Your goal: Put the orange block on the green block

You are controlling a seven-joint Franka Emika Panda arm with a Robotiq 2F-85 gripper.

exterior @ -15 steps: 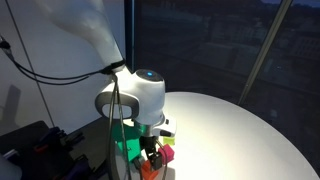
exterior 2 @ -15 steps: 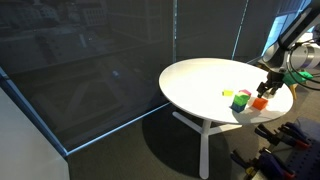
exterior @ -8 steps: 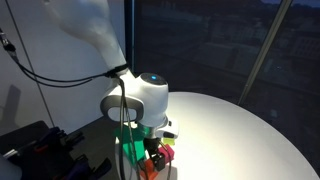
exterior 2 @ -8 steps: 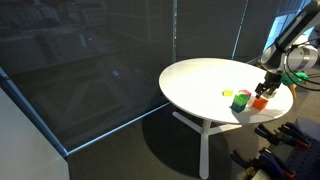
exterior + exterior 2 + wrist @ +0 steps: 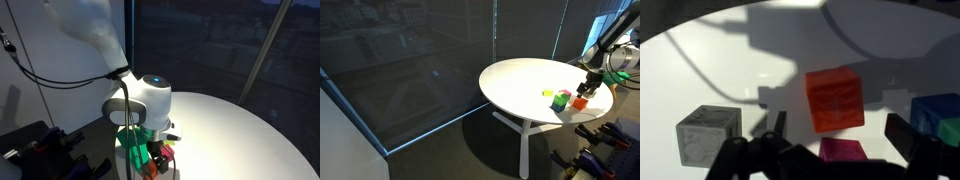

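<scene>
Reach step: end effector (image 5: 837,140) released, over the orange block (image 5: 835,98). Next it probably needs to lower, clench, then carry to the green block (image 5: 561,100).

no readable text, labels or numbers anywhere.
</scene>
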